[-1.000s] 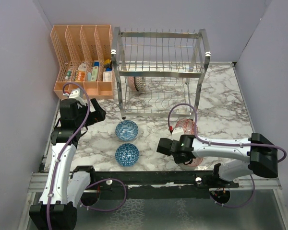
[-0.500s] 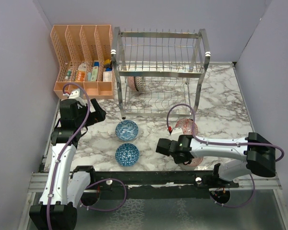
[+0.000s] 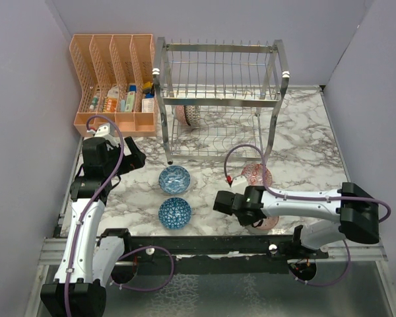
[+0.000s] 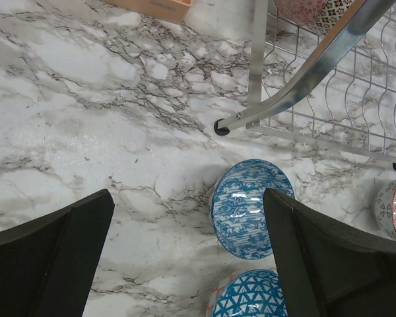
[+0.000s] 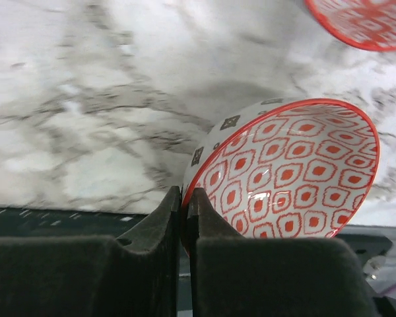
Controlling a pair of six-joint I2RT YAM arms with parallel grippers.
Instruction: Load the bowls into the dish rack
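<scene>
The metal dish rack [image 3: 218, 99] stands at the back; one patterned bowl [image 3: 188, 116] stands on edge in its lower tier. Two blue bowls [image 3: 174, 178] [image 3: 175, 212] sit on the marble in front of it, and both show in the left wrist view [image 4: 247, 208] [image 4: 251, 298]. My left gripper [image 3: 129, 160] [image 4: 191, 264] is open and empty, left of them. My right gripper [image 5: 185, 205] is shut on the rim of a bowl with red diamonds inside [image 5: 290, 172] [image 3: 264, 222], tilted near the front edge. Another red-patterned bowl [image 3: 256, 175] [image 5: 363, 23] lies behind it.
An orange mesh organizer [image 3: 115, 82] holding small items stands left of the rack. The rack's front left leg [image 4: 251, 115] stands just behind the farther blue bowl. The table's dark front rail [image 3: 204, 243] runs close under the held bowl. Purple walls close in both sides.
My right gripper has closed further on the rim of the red-diamond bowl. The left arm has not moved.
</scene>
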